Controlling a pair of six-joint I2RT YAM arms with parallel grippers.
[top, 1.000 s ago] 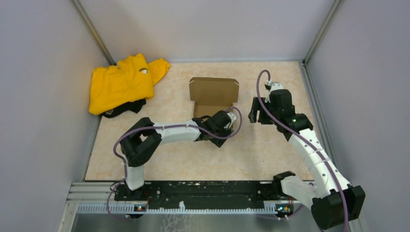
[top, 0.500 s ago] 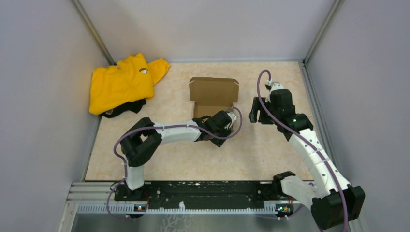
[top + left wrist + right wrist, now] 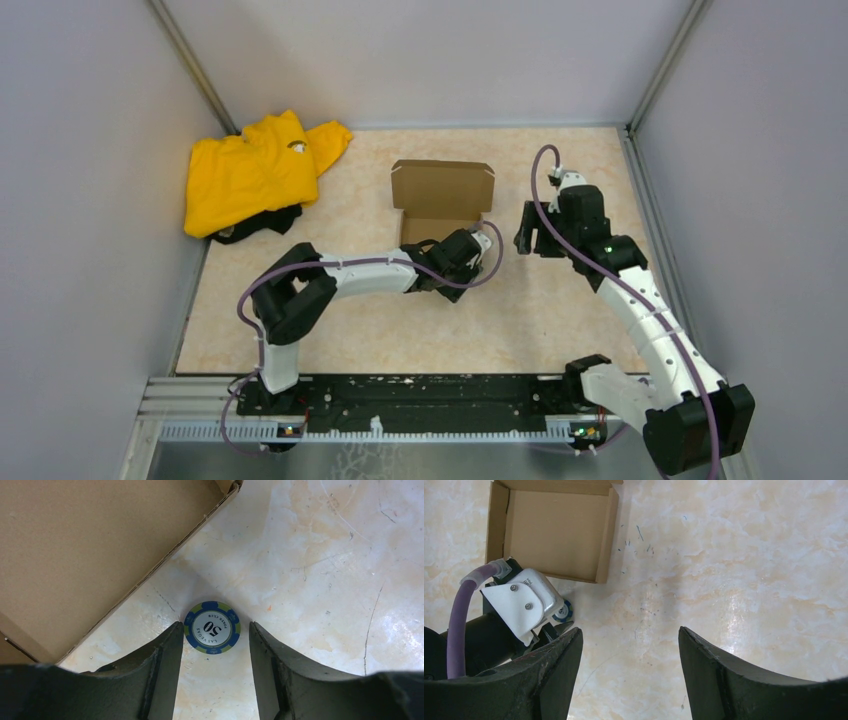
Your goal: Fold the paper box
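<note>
The brown paper box point(image 3: 441, 200) stands at the table's middle, its tray open and its lid flap raised at the back. It also shows in the left wrist view point(image 3: 90, 550) and the right wrist view point(image 3: 556, 532). My left gripper point(image 3: 486, 250) is low at the box's front right corner, open point(image 3: 215, 630). A blue and green poker chip point(image 3: 212, 627) lies flat on the table between its fingertips, beside the box wall. My right gripper point(image 3: 530, 236) hovers to the right of the box, open and empty point(image 3: 629, 630).
A yellow garment point(image 3: 255, 175) lies crumpled at the back left against the wall. Grey walls close in the left, back and right sides. The black rail point(image 3: 420, 400) with the arm bases runs along the near edge.
My left arm has crept very slightly to the right. The box and the right arm have not moved.
</note>
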